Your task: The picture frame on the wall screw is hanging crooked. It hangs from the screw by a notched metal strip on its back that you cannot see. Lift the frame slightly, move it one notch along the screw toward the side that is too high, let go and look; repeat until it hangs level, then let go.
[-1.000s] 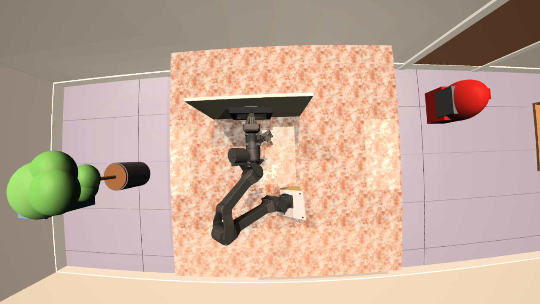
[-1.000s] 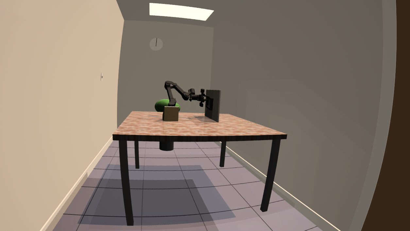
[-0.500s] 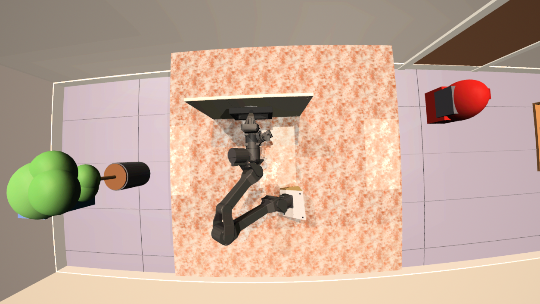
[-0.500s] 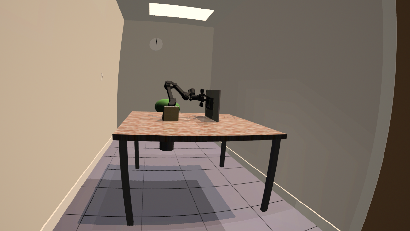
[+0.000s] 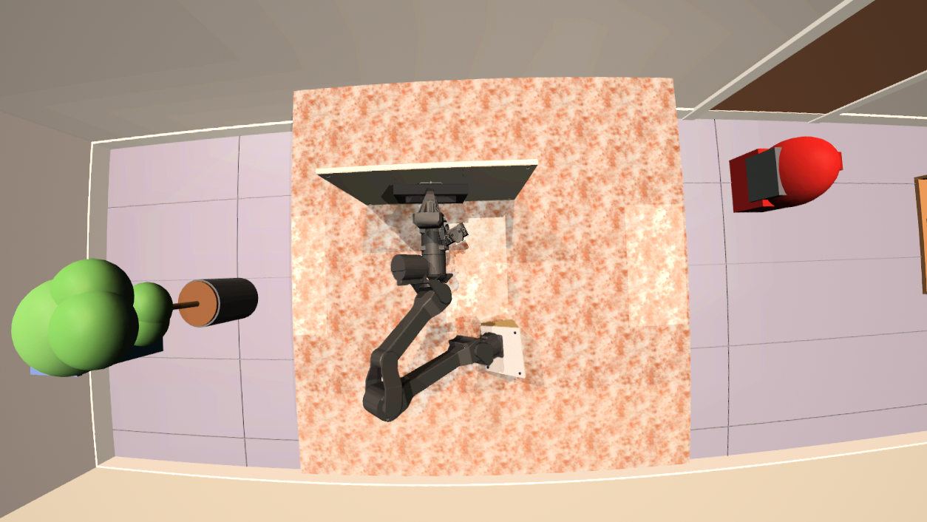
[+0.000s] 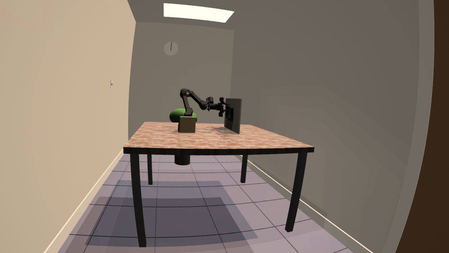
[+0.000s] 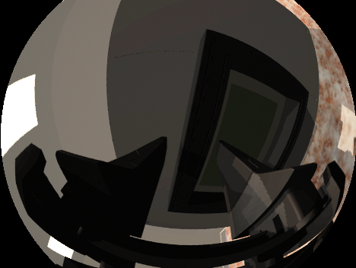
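Observation:
The dark picture frame (image 5: pixel 402 192) (image 6: pixel 230 113) (image 7: pixel 212 82) hangs on the front of the upright dark wall panel (image 5: pixel 350 181) (image 6: pixel 237 108) standing on the table. My gripper (image 5: pixel 429 200) (image 6: pixel 225 108) (image 7: pixel 192 143) is at the frame's middle, at its top edge. In the wrist view the fingers stand apart on either side of one bar of the frame, with a gap at each finger. The gripper is open. The screw and the notched strip are hidden behind the frame. I cannot tell from these views whether the frame hangs level.
The arm's base sits on a tan block (image 5: pixel 508 350) (image 6: pixel 187 124) on the marbled table (image 5: pixel 583 291) (image 6: pixel 220 141). On the floor are a green plant (image 5: pixel 71 317), a dark cylinder (image 5: pixel 220 301) and a red object (image 5: pixel 800 171).

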You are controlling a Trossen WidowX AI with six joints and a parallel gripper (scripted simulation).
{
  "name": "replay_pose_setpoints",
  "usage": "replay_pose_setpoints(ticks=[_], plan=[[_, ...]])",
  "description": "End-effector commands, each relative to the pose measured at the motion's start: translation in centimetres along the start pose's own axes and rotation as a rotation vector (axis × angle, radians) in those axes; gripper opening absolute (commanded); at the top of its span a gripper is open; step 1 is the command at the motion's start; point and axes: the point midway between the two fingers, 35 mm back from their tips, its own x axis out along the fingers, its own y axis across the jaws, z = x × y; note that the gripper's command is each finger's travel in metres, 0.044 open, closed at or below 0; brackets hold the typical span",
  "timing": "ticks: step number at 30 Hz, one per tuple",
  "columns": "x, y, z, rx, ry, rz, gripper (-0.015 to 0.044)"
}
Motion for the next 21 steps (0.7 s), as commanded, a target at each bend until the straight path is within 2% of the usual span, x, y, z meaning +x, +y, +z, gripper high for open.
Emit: replay_pose_setpoints(ticks=[1, 4, 16, 21], plan=[[0.0, 0.0, 0.0, 0.004, 0.0, -0.001, 0.026], [-0.5, 0.1, -0.1, 0.018, 0.0, -0.001, 0.026], [-9.5, -0.3, -0.1, 0.269, -0.004, -0.002, 0.026], [-9.3, 0.0, -0.4, 0.253, 0.005, -0.001, 0.026]])
